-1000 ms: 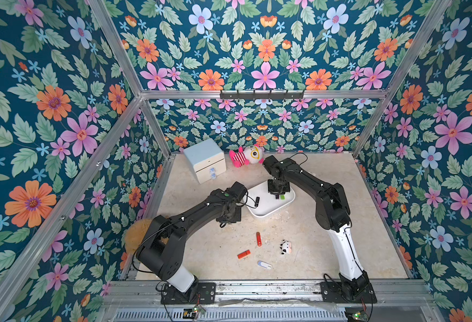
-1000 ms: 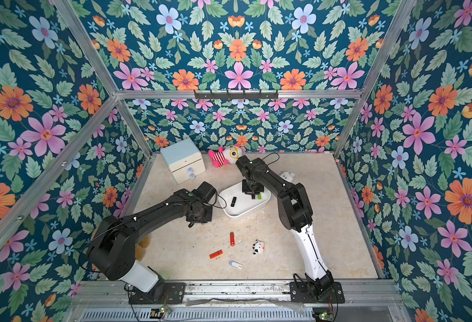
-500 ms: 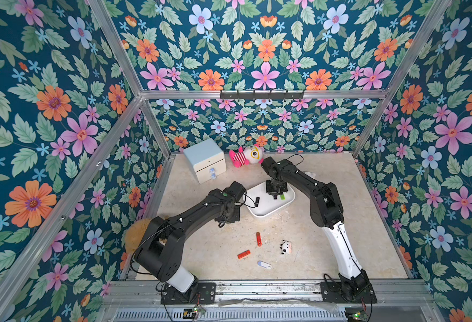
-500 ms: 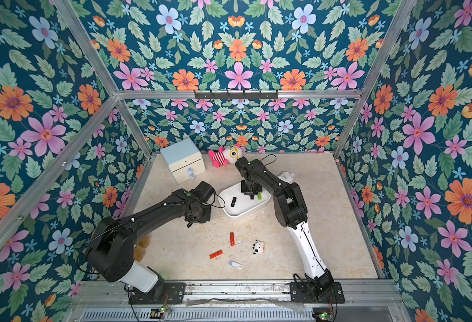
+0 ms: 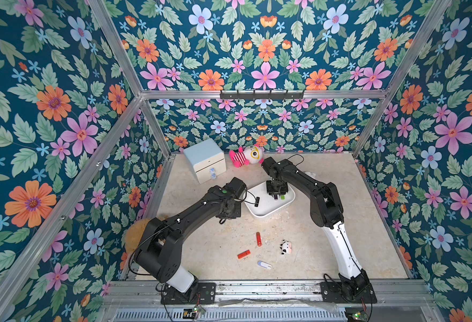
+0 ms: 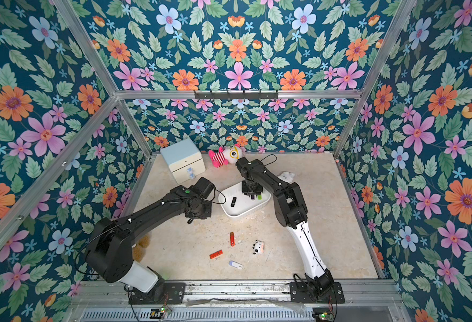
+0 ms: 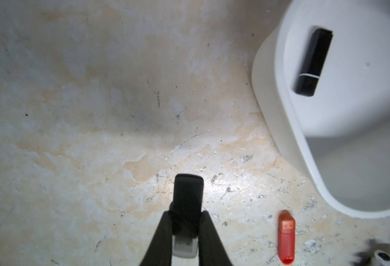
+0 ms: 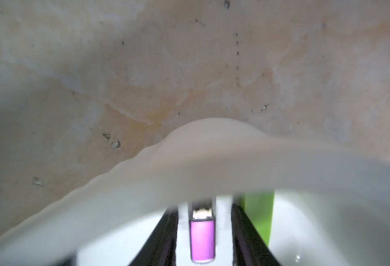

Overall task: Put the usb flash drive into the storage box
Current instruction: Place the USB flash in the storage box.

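Scuffed tabletop [image 7: 97,92], rounded plastic storage box [image 7: 270,103].

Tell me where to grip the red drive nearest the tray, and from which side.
Pinch the red drive at mid-body across its narrow width, probably from straight above: it lies flat on the table, with both long sides free.

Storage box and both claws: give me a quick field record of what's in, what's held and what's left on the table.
storage box: black drive, green drive, purple drive inside
right claw: open, straddling purple drive, gaps both sides
left claw: shut on black-and-silver drive, outside the box
table: red drive, another red drive, white drive, outside the box
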Controlling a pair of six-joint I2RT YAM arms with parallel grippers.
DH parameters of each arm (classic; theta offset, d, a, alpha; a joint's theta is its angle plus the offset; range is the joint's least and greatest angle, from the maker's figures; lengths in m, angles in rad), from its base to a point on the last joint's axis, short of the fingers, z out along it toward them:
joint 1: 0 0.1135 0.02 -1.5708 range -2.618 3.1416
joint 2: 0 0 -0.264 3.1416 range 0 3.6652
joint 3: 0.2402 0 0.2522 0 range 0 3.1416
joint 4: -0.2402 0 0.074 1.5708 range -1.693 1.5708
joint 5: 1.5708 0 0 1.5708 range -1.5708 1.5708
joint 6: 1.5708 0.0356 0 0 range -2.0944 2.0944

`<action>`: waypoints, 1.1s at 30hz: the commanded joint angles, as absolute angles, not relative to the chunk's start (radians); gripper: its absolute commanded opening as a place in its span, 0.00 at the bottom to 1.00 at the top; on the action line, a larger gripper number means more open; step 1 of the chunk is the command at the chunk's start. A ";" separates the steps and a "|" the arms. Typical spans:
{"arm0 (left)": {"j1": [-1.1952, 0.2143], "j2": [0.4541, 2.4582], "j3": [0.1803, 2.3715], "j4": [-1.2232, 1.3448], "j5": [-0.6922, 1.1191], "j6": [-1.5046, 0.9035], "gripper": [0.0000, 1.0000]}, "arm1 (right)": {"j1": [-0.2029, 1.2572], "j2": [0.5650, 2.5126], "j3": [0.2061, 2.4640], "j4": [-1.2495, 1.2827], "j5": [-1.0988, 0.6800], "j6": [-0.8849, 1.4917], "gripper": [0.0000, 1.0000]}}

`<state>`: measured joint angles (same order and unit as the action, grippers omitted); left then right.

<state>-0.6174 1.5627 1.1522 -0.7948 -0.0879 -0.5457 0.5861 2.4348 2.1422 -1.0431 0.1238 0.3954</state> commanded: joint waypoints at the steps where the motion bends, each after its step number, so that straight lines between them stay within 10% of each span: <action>1: -0.617 1.571 1.183 -0.832 -0.104 -0.529 0.00 | 0.586 2.414 2.157 -1.060 0.141 0.393 0.43; 14: -0.618 1.654 1.394 -0.886 -0.082 -0.475 0.00 | 0.584 2.168 2.126 -1.104 0.219 0.428 0.49; 33: -0.694 2.033 1.795 -0.860 0.032 -0.396 0.00 | 0.514 1.508 1.280 -0.957 0.278 0.666 0.71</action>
<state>-0.6868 2.0010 1.7702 -0.8654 0.0025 -0.4156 0.5205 1.5524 1.3300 -0.9749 0.2478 0.6075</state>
